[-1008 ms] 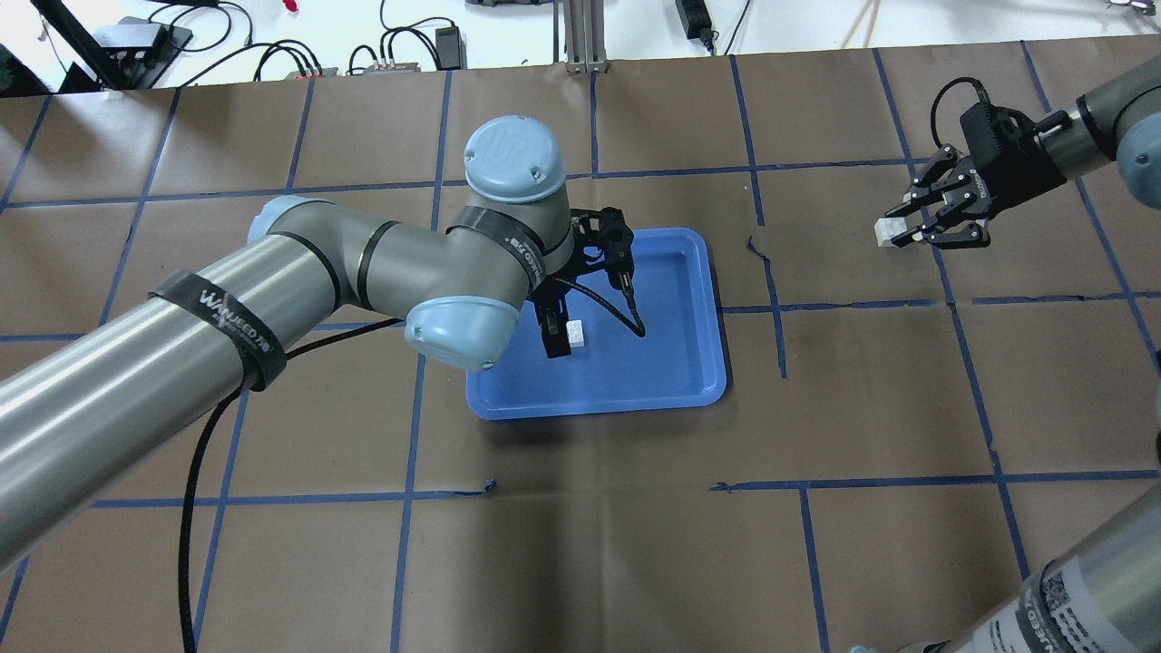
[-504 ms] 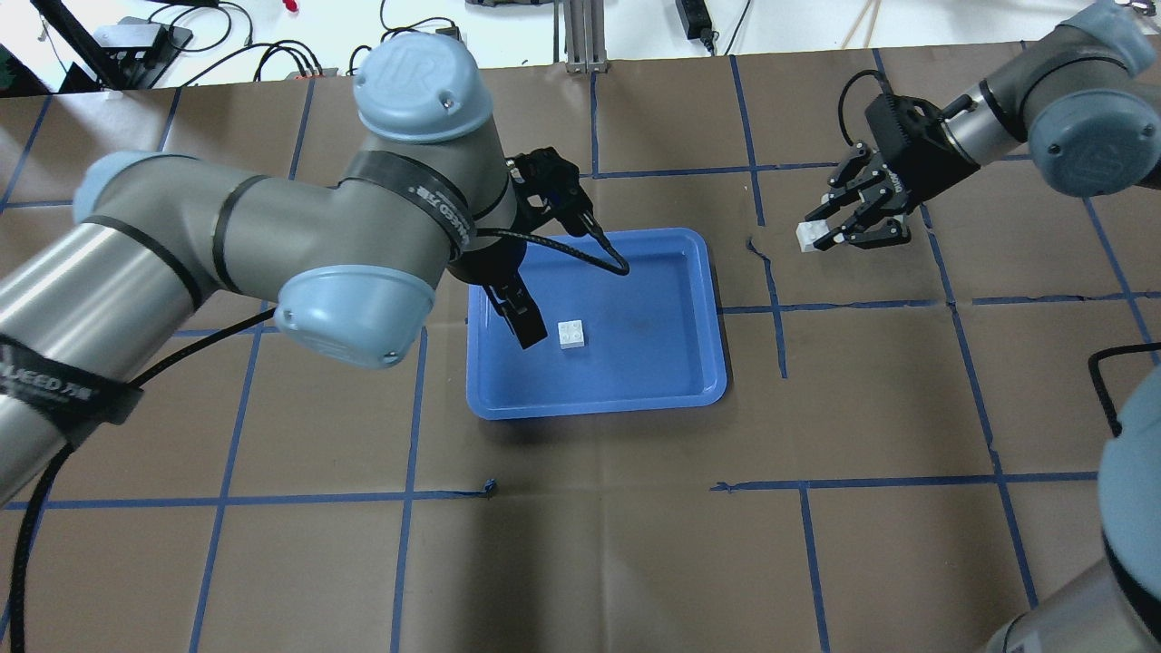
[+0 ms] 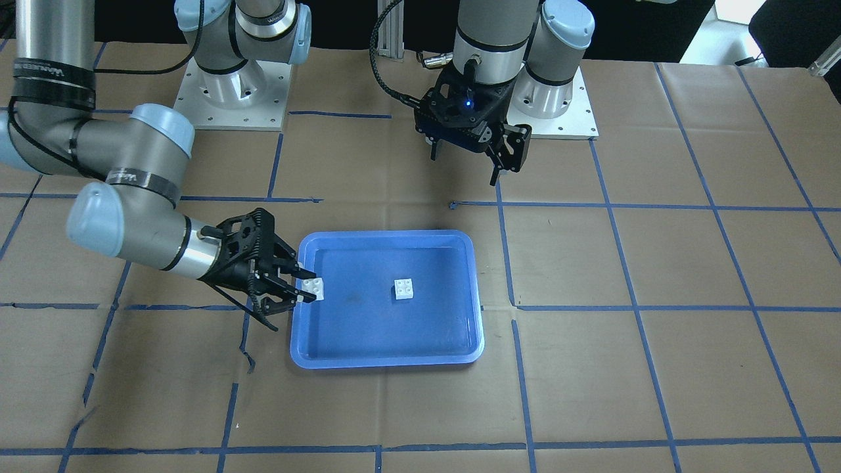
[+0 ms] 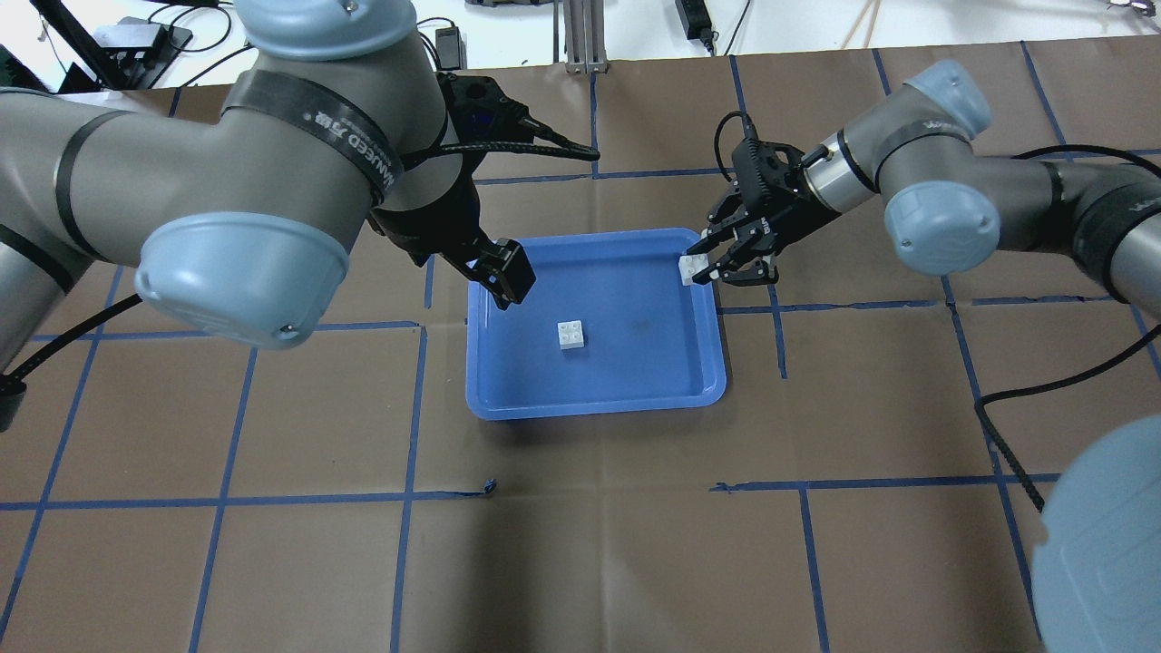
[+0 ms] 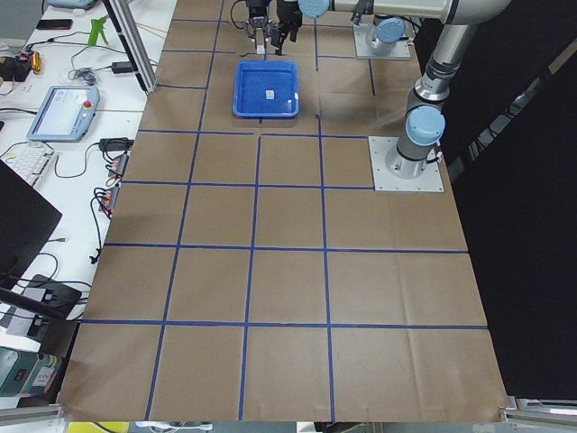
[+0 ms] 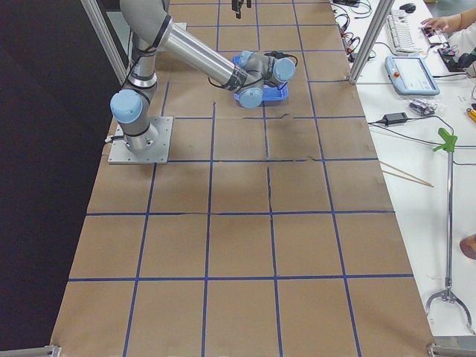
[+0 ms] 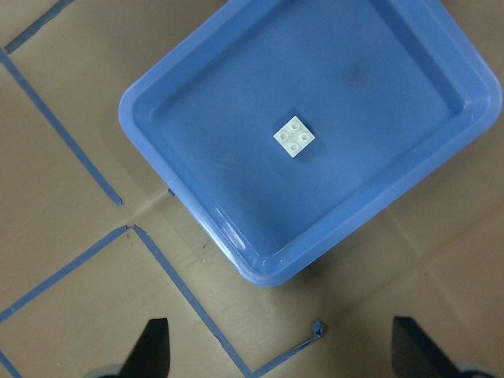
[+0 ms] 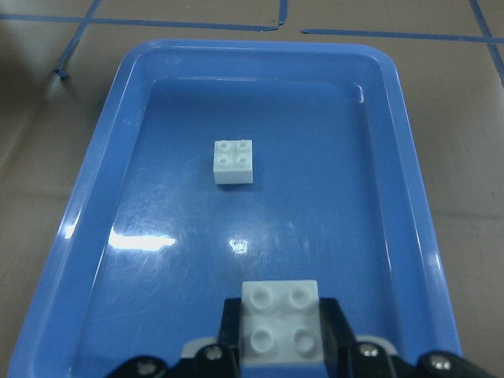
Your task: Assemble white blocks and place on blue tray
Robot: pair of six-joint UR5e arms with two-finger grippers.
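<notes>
The blue tray (image 4: 635, 372) lies mid-table and also shows in the front view (image 3: 368, 332). One white block (image 4: 571, 335) sits studs-up on the tray floor, alone; it also shows in the front view (image 3: 404, 289), the left wrist view (image 7: 294, 137) and the right wrist view (image 8: 234, 161). My right gripper (image 4: 703, 269) is shut on the second white block (image 4: 693, 268), held studs-up just over the tray's right rim (image 3: 313, 287) (image 8: 279, 323). My left gripper (image 3: 470, 157) is open and empty, raised high above the tray's near-robot side, its fingertips (image 7: 153, 350) wide apart.
The table is covered in brown paper with a blue tape grid (image 4: 780, 308). Both arm base plates (image 3: 230, 85) stand on the robot's side. Cables and power bricks (image 4: 390, 54) lie beyond the far edge. A desk with a teach pendant (image 6: 413, 74) stands past the table.
My left gripper has drawn up and away from the block lying in the tray. My right gripper has carried its block leftward from the far right to the tray's right rim.
</notes>
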